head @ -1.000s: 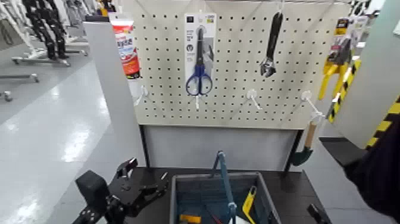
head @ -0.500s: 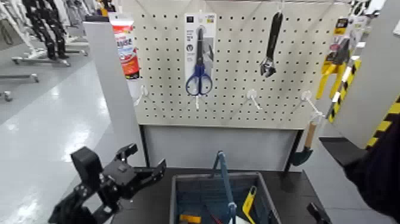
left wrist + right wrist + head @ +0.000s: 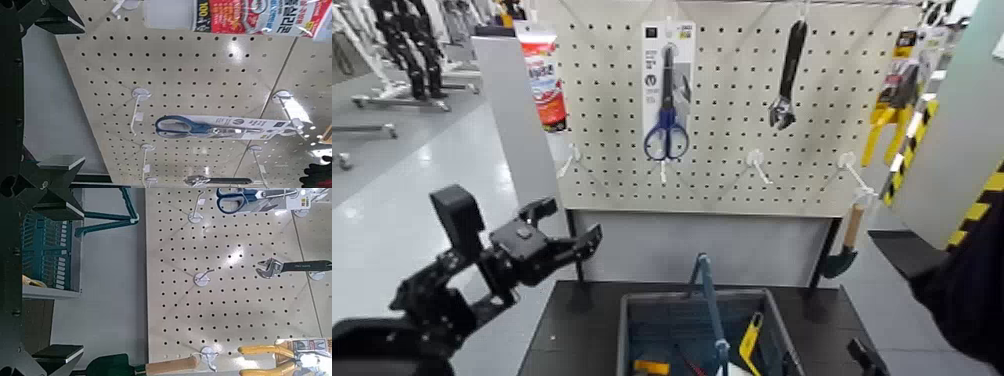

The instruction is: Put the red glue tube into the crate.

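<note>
The red glue tube (image 3: 545,90) is located at the upper left edge of the pegboard (image 3: 722,180), suspended with its pale cap downward; it is not gripped. The scissors (image 3: 667,100) are hung beside it, toward the middle of the board, and are to be left undisturbed. The left gripper (image 3: 568,222) is positioned below the tube, to the left of the crate (image 3: 697,296), with its jaws wide apart and nothing clamped between them. The step in hand is judged to be the approach to the tube, with grasp and transfer to be completed. For the next move, the left gripper is to be raised and aligned so that the tube body is received between the jaws, clear of the white hook (image 3: 572,157) below. After closure, the tube is to be drawn off its hanger before being lowered; if it is pulled straight down, the package may be caught. The handle (image 3: 712,305) is to be avoided during release. The right gripper (image 3: 82,282) is parked at the right of the crate, its jaws apart and unloaded.
</note>
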Controlling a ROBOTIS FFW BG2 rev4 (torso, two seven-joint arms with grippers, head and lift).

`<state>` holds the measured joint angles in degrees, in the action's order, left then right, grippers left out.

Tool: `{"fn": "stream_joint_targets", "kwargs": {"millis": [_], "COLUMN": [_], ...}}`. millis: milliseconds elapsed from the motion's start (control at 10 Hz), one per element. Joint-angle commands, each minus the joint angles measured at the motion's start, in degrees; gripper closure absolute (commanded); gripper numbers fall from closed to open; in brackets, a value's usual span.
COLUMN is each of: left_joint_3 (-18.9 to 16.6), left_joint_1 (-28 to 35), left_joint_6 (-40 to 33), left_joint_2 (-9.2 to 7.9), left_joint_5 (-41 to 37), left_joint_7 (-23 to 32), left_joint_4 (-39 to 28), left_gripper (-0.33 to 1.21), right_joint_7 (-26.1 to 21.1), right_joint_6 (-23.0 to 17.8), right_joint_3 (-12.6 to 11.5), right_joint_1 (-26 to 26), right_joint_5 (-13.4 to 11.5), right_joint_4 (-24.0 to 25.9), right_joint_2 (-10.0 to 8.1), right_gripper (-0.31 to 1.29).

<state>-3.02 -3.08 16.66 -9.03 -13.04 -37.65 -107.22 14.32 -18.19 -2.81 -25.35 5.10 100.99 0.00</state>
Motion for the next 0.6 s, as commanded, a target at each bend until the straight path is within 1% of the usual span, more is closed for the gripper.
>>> {"fn": "stream_joint_targets", "kwargs": {"millis": [100, 400, 600], "left_joint_3": [-2.0, -3.7, -4.0], "left_joint_1": [-3.0, -7.1, -10.5], "left_joint_6": [4.1, 7.5, 9.2], "left_joint_2": [-0.73, -2.40, -3.54], "left_joint_5": [-1.4, -3.8, -5.2], "left_joint_7": [-0.7, -2.1, -3.3], "left_joint_4": [-1.0, -0.4, -0.1], "left_gripper": [0.15, 0.15, 0.15], "right_joint_7": [-0.2, -0.2, -0.2], "right_joint_6": [-0.2, -0.3, -0.3], "right_joint_3": [0.0, 0.4, 0.6], "right_joint_1": [0.1, 0.7, 1.0], "right_joint_5": [0.0, 0.0, 0.0], "right_joint_4": [-0.1, -0.4, -0.5], "right_joint_2": [1.49, 1.49, 1.49], "right_gripper": [0.12, 0.12, 0.12]}}
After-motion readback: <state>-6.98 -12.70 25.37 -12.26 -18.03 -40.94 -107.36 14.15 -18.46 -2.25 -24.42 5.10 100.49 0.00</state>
